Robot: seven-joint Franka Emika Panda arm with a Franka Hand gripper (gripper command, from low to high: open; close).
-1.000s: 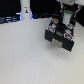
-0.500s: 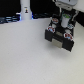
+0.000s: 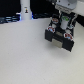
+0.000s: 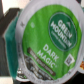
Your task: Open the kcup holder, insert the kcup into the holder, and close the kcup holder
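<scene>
Exterior view first: white table (image 3: pixel 25 55), then kcup holder (image 3: pixel 61 39) on it toward the exterior view's right, black and boxy, drawer seemingly drawn forward to receive a pod. Directly above, gripper (image 3: pixel 64 22) poised low, likely lined up for insertion. Wrist view: kcup (image 4: pixel 50 42) filling the picture, green lid facing the camera, apparently clamped between fingers; grip itself hidden, so cannot tell for sure.

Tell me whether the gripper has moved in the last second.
Yes; the gripper appears to have moved lower and slightly left, toward the black holder.
</scene>
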